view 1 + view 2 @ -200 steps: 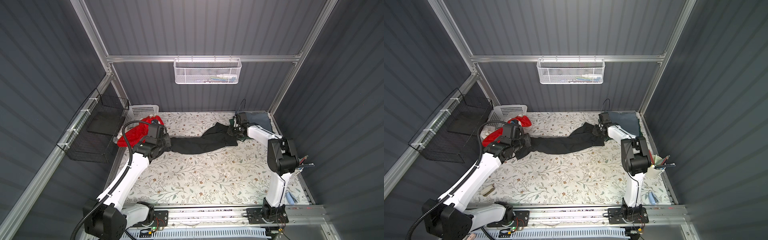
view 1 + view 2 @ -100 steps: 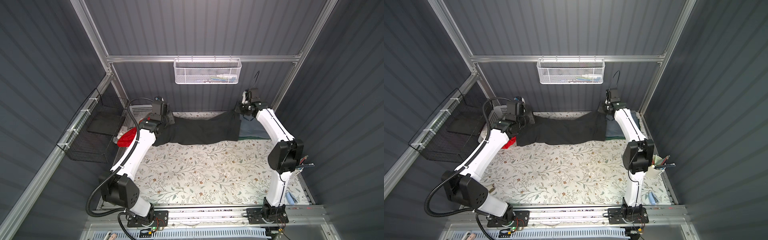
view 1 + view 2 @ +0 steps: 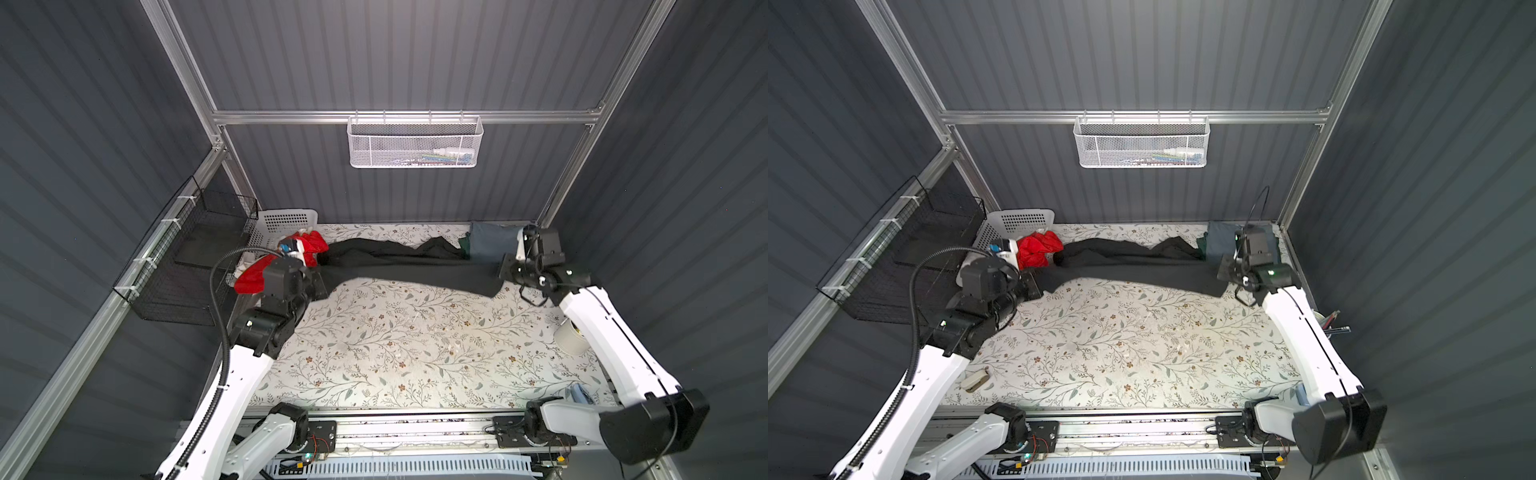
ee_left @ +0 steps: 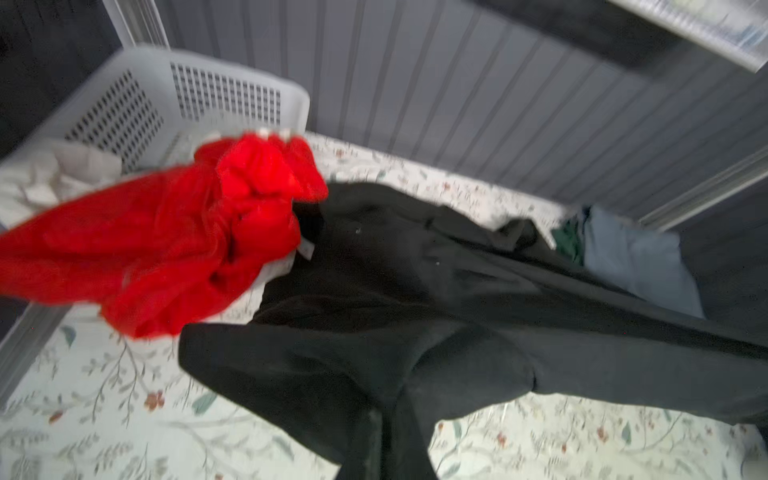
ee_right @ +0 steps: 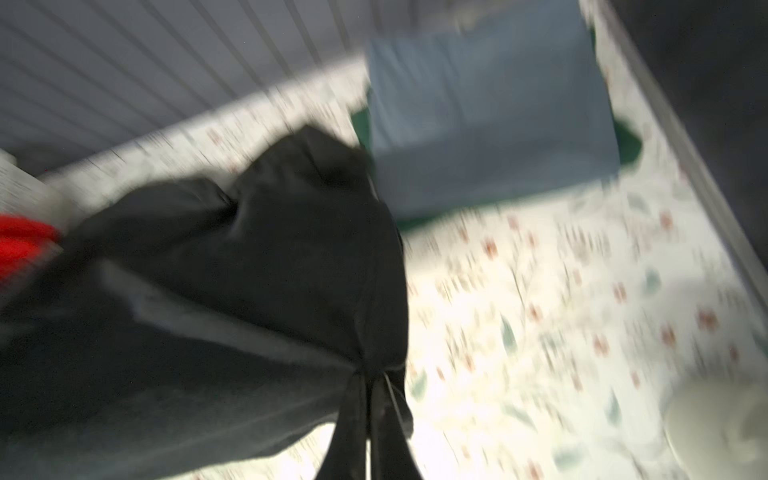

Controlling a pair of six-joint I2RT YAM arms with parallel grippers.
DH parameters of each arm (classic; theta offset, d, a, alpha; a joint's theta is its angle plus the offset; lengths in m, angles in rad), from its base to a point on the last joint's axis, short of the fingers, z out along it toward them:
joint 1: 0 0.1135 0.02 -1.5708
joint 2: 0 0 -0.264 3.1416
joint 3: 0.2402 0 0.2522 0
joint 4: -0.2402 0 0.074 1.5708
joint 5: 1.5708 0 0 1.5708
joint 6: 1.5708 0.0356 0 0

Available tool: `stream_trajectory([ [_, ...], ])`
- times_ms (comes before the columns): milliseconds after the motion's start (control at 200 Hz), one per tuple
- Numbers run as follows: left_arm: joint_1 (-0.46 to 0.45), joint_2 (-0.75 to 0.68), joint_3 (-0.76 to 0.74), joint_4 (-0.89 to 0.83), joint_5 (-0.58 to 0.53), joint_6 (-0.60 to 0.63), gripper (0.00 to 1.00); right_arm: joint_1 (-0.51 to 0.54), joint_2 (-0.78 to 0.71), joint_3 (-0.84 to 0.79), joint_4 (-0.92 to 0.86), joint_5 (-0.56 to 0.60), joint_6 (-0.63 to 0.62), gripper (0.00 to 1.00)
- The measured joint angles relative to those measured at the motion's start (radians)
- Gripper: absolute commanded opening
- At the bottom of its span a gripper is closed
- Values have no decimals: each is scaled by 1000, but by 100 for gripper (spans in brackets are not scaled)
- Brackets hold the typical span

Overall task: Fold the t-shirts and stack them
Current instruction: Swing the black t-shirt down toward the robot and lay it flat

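Note:
The large black t-shirt [image 3: 407, 270] [image 3: 1133, 268] is stretched across the far part of the table between my two grippers, its far part bunched on the cloth. My left gripper [image 3: 320, 286] [image 3: 1034, 289] [image 4: 384, 449] is shut on its left end. My right gripper [image 3: 505, 272] [image 3: 1223, 272] [image 5: 368, 415] is shut on its right end. The red t-shirt [image 3: 309, 249] [image 4: 187, 249] lies crumpled at the basket, behind my left wrist. The folded blue-grey t-shirt [image 3: 490, 245] [image 5: 486, 116] rests on the dark green one [image 3: 1202, 249] [image 5: 627, 141] at the far right corner.
A white perforated basket [image 3: 286, 220] [image 4: 166, 91] stands at the far left corner. A black wire basket [image 3: 195, 257] hangs on the left wall, a white mesh basket [image 3: 415, 141] on the back wall. A white cup [image 3: 571, 336] stands by the right edge, a small white object [image 3: 978, 379] near the front left.
Both arms lifted the black t-shirt high and spread it near the back wall half a second ago. They have since come down and forward with it, still gripping both ends.

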Motion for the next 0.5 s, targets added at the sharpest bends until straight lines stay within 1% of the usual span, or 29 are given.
stream_trajectory([
  [80, -7, -90, -111, -80, 19, -40, 0, 29, -65, -118, -38, 8, 43, 0],
  [135, -11, -158, -178, -127, 32, -68, 0, 56, -106, -177, -64, 13, 71, 0],
  [170, -29, -195, -206, -158, 33, -90, 0, 74, -127, -203, -77, 13, 89, 0],
  [305, -172, -261, -217, -236, -10, -192, 0, 135, -161, -275, -114, 32, 161, 0],
  [405, -229, -237, -216, -272, -31, -265, 0, 167, -146, -318, -122, 35, 199, 0],
  [415, -232, -233, -216, -274, -31, -271, 1, 168, -142, -320, -122, 35, 201, 0],
  [445, -238, -218, -218, -281, -29, -289, 8, 172, -131, -325, -126, 35, 210, 0],
  [500, -246, -206, -228, -294, -28, -322, 13, 182, -107, -328, -130, 35, 226, 0],
])
